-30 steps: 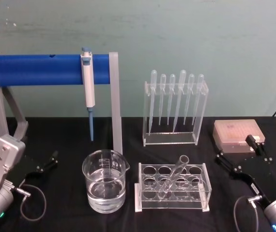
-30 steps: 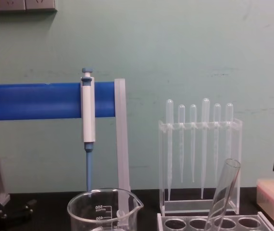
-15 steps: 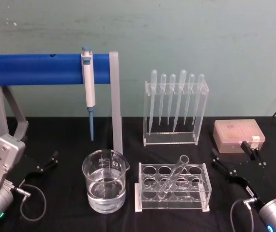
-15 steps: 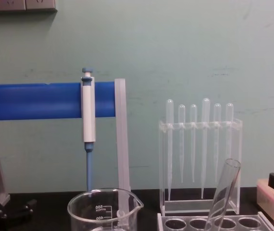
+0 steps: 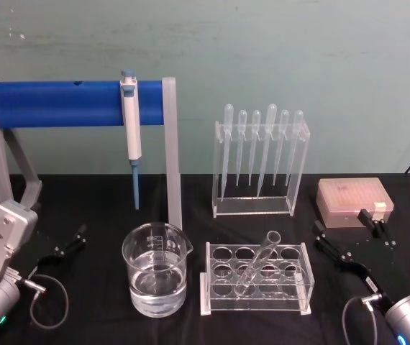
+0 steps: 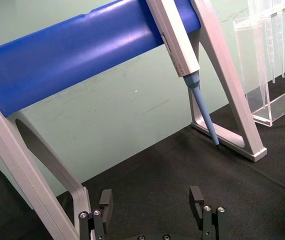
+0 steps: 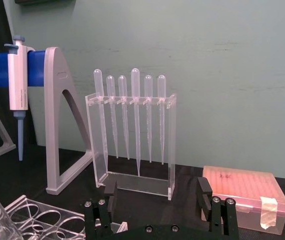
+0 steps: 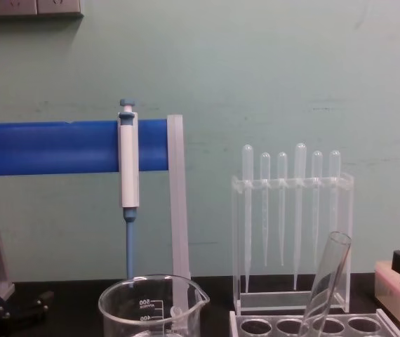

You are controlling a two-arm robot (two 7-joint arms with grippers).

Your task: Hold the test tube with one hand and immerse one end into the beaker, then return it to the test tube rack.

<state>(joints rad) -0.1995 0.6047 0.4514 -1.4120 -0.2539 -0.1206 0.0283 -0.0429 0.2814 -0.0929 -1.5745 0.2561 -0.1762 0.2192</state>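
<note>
Right claw (image 5: 349, 237) is held released above the desk (image 5: 97, 208), right of the rack (image 5: 258, 279) where the test tube (image 5: 257, 264) leans; left claw (image 5: 72, 241) sits released, far left of the beaker (image 5: 155, 269).

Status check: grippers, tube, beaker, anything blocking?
Left gripper open, low beside the beaker. Right gripper open, empty, right of the rack. Test tube leaning in the rack, untouched. Nothing between right gripper and tube.

I see my right gripper (image 5: 349, 241) low over the table at the right, its 2 fingers (image 7: 205, 192) spread apart and empty. My left gripper (image 5: 68, 242) sits parked at the left, likewise spread.
</note>
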